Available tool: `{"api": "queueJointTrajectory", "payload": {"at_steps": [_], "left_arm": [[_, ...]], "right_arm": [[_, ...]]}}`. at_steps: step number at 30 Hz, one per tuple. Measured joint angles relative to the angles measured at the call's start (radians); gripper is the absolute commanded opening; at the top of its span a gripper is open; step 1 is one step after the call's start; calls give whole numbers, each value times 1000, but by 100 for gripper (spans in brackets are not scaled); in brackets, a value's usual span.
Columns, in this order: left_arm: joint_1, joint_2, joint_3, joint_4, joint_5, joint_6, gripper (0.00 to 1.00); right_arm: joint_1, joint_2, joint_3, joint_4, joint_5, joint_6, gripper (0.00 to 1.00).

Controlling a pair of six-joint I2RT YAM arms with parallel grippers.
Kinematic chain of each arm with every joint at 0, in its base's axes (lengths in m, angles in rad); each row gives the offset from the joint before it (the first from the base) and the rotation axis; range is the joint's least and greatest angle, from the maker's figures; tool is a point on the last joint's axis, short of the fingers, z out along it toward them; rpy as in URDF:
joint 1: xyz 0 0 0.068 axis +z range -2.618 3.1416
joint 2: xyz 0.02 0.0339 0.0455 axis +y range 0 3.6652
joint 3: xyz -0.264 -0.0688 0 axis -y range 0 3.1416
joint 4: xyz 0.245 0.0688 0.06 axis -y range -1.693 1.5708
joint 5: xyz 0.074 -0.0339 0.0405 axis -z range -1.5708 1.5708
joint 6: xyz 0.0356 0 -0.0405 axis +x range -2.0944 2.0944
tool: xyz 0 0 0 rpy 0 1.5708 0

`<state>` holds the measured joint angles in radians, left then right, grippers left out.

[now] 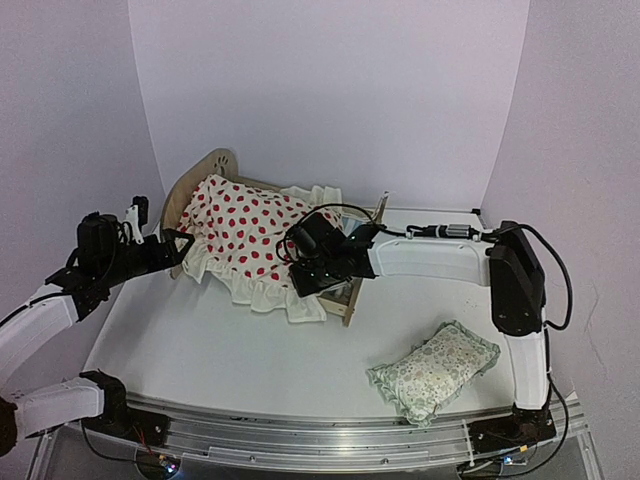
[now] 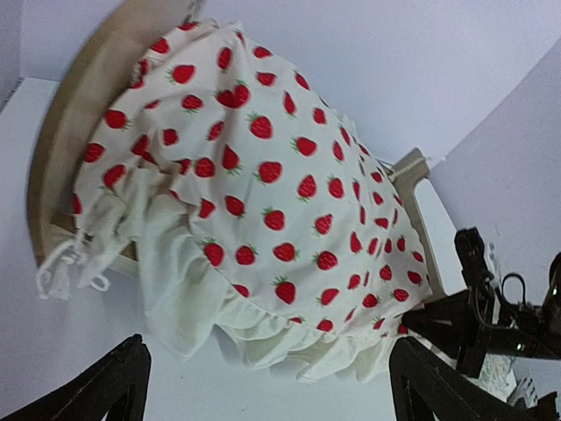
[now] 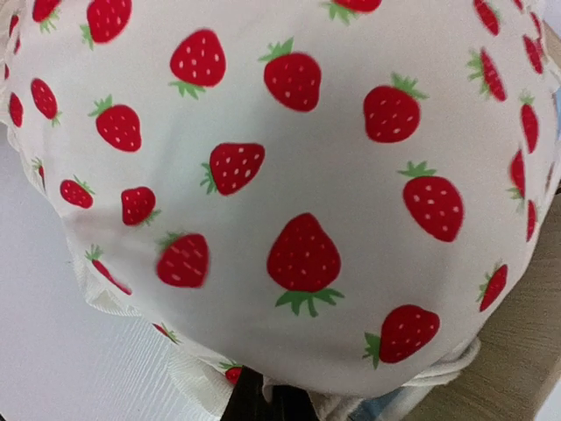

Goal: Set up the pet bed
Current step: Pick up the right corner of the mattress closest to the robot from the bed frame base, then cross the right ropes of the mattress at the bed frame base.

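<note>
Two robot arms work over one white table (image 1: pixel 200 340) that carries one pet bed, one cushion and one pillow. The bed (image 1: pixel 197 175), a light-wood frame with an arched headboard and a low footboard, stands between the two claws, its headboard just beyond the left claw and its footboard right under the right one. The single cushion (image 1: pixel 245 230), plump cream fabric printed with red strawberries and edged in a soft white frill, lies heaped on the frame and spills over the side nearer the arms. Thin cloth ties hang from its corner by the headboard.

The left claw (image 1: pixel 178 248) hangs spread wide, gripping nothing, its two dark fingers (image 2: pixel 105 386) framing the cushion's frilled side from just short of it. The right claw (image 1: pixel 305 280) is closed tight at the frilled edge by the footboard. The fabric fills its wrist camera, and some cloth is pinched between the jaws.

The lone pillow (image 1: pixel 435 370), a small rectangle in pale green floral print with a ruffled border, lies flat on the table well apart from the right claw, near that arm's base.
</note>
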<state>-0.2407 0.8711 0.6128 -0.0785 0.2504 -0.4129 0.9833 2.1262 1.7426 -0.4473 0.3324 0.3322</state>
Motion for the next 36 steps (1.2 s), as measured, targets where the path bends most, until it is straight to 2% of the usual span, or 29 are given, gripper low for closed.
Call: {"api": "queueJointTrajectory", "payload": {"at_steps": [4,13,21,29,32,36], "left_arm": [[-97,24,0,17,17,-2,90],[-184,108,-3,81,96,2,89],[-397,153,-122,287,91,80,86],[-596,456,-173,571,8,156,86],[-643,588,-146,669,-37,180,85],[-674,714,-109,821,-76,207,79]], "right_arm": [[-1,-66,-1,-3,31,-20,0],[-1,-121,61,-26,114,-65,0],[-1,-120,178,-38,169,-97,0],[-1,-112,191,-41,224,-100,0],[-1,-110,191,-43,240,-100,0],[-1,-108,191,-44,256,-99,0]]}}
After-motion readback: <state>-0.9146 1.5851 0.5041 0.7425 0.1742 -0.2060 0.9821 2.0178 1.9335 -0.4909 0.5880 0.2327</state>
